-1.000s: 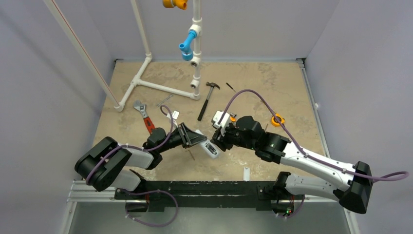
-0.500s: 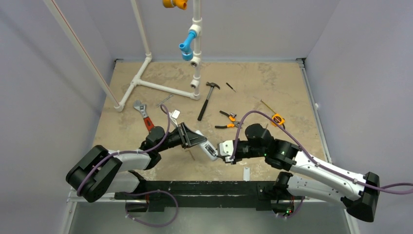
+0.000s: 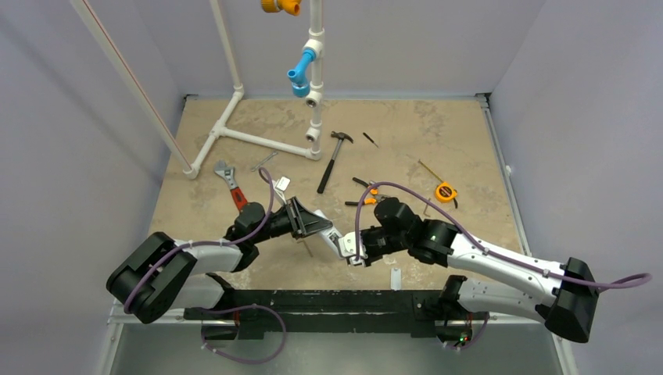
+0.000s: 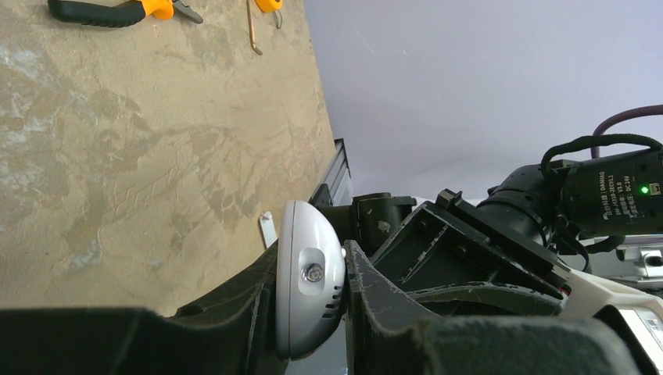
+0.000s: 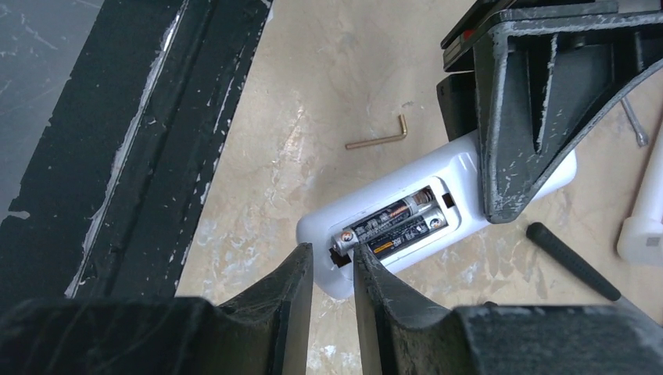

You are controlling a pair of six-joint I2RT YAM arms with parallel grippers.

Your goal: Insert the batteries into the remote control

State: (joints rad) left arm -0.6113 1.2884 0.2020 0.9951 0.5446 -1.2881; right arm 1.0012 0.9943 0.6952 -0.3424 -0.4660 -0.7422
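Note:
The white remote control (image 3: pixel 338 241) hangs well above the table, and my left gripper (image 3: pixel 322 226) is shut on its far end. In the left wrist view the remote's rounded end (image 4: pixel 309 281) is pinched between the fingers of the left gripper (image 4: pixel 311 269). In the right wrist view the remote control (image 5: pixel 406 183) shows its open back. Both batteries (image 5: pixel 395 224) lie side by side in the compartment. My right gripper (image 5: pixel 334 262) hovers at the remote's free end. Its jaws stand a narrow gap apart, with nothing between them. The tips are right by the end of one battery.
A small white cover strip (image 3: pixel 396 278) lies near the black rail (image 3: pixel 328 301). A brass hex key (image 5: pixel 381 137) lies beside the remote. Farther back are a hammer (image 3: pixel 332 160), orange pliers (image 3: pixel 363 191), a tape measure (image 3: pixel 446 191), a red wrench (image 3: pixel 232 187) and a white pipe frame (image 3: pixel 234 133).
My right gripper has swung down and toward the black rail from beside the pliers to the remote's free end, and its jaws have narrowed. The left gripper still holds the remote.

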